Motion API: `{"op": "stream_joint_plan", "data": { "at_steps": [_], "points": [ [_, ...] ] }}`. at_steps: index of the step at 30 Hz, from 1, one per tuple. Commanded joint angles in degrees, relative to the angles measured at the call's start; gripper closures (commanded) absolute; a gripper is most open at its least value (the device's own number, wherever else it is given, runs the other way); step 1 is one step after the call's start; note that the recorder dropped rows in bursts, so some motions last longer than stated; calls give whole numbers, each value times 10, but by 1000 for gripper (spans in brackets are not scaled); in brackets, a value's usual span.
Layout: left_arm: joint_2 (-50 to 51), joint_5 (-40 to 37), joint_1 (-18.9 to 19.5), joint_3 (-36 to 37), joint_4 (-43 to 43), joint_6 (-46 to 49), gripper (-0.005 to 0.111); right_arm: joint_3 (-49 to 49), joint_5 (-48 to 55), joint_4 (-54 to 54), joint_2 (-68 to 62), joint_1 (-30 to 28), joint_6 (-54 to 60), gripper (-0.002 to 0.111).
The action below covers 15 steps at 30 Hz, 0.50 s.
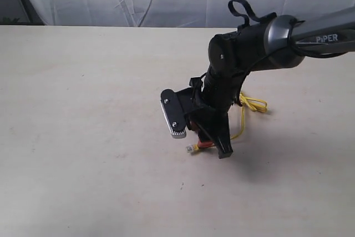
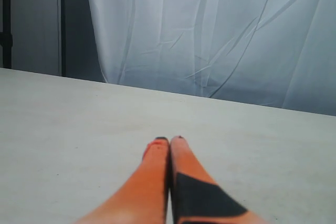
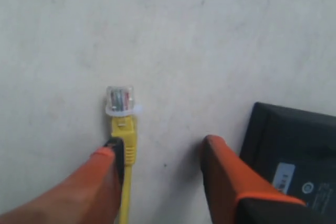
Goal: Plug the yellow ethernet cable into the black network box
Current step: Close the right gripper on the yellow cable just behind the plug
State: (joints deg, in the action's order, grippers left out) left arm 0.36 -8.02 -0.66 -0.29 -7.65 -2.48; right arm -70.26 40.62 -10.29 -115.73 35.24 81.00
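The cable [image 3: 126, 136] lies flat on the table [image 1: 83, 109]. It is a thin, bright-yellow cord with a squared yellow boot at its end. Its plug [image 3: 119, 99] is a small clear plastic block with fine coloured wires showing inside. The plug rests bare on the tabletop, well apart from the box [image 3: 294, 140] and not inserted in it. In the exterior view the cord runs away from the plug under the arm [image 1: 310, 37] to a loose knot [image 1: 254, 104] of loops beyond it.

The box is flat, matte black plastic with a straight edge and a sharp corner. It carries a small white label [image 3: 283, 174] and faint pale markings on top. Only part of it shows, behind one finger.

The right gripper [image 3: 160, 148] is down at the table with its jaws partly open and holds nothing. Its fingers [image 3: 226, 182] are smooth, tapered and orange. One has its dark tip right against the side of the cable's boot, and the other stands in front of the box's corner.

The left gripper [image 2: 169, 140] hangs over bare table with its two orange fingers pressed together and nothing between them.

The table is a pale, matte, lightly scuffed surface. Behind it hangs a creased white curtain [image 2: 210, 35].
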Motion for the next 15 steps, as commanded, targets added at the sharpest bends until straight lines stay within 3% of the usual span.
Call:
{"op": "stream_joint_plan", "data": {
  "at_steps": [1,15],
  "points": [
    [-4,7,-1,3,13,0,107,9,0,19,0,2,-4,62],
    [-4,7,-1,3,13,0,107,25,3,47,0,2,-41,62]
  ]
}}
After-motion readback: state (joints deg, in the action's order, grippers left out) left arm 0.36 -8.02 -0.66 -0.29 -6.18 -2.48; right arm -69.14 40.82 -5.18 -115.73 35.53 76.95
